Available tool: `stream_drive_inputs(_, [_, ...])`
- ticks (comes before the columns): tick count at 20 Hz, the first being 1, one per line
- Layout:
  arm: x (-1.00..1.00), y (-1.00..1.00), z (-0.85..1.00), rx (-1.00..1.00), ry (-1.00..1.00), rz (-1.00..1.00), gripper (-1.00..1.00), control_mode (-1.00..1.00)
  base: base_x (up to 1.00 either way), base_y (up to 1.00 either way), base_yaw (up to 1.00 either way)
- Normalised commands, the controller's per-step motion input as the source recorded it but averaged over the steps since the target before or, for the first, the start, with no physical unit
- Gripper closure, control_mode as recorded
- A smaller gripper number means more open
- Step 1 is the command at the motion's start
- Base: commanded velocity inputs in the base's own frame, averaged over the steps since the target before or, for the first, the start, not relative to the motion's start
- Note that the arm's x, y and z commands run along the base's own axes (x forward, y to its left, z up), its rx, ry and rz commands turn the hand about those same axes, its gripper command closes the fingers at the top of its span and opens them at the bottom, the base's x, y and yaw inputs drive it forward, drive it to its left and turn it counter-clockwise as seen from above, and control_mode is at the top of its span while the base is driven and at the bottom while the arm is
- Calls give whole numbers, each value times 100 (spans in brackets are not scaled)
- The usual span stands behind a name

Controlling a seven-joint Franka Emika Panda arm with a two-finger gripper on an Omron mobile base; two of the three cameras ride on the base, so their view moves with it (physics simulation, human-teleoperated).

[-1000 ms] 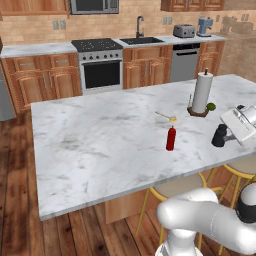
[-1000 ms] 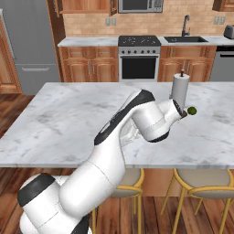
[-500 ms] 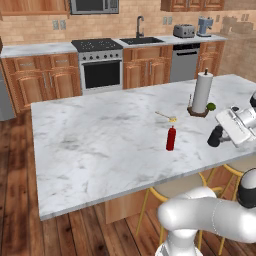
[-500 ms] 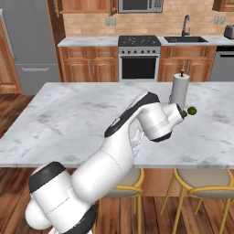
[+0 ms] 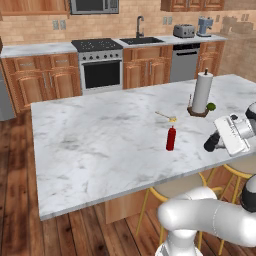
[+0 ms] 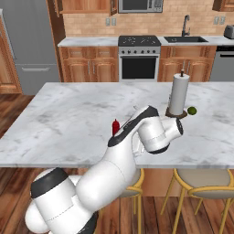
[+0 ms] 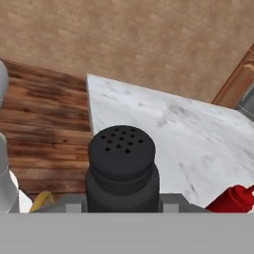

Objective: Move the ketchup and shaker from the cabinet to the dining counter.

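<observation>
One shaker (image 5: 212, 143) in tool (image 5: 218, 142), lower, nearer dining counter (image 5: 100, 140) edge.

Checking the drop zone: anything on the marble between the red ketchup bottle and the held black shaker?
Bare marble between the slim red ketchup bottle and the small black shaker, seen in the left base view.

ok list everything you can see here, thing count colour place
ketchup: 1, red, upright on the dining counter
shaker: 1, black, held over the counter's near part
paper towel roll: 1, white, on a wooden stand on the counter
lime: 1, green, beside the stand
stools: several, yellow legs, along the counter's near edge
stove: 1, steel, back wall
sink: 1, right of stove
toaster: 1, silver, back counter
gripper: 1, white, shut on the shaker
</observation>
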Motion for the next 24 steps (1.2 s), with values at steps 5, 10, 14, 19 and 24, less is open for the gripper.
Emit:
stream_drive_inputs(5, [34, -8, -16, 0, 0, 0, 100, -100, 0, 0, 0])
stream_drive_inputs(10, [38, -14, -15, 0, 0, 0, 100, -100, 0, 0, 0])
stream_drive_inputs(14, [28, -20, -20, -1, 0, 2, 100, -100, 0, 0, 0])
stream_drive_inputs(19, [27, -18, -19, -1, 3, 0, 100, -100, 0, 0, 0])
stream_drive_inputs(24, [23, -12, -14, -3, 9, 0, 100, -100, 0, 0, 0])
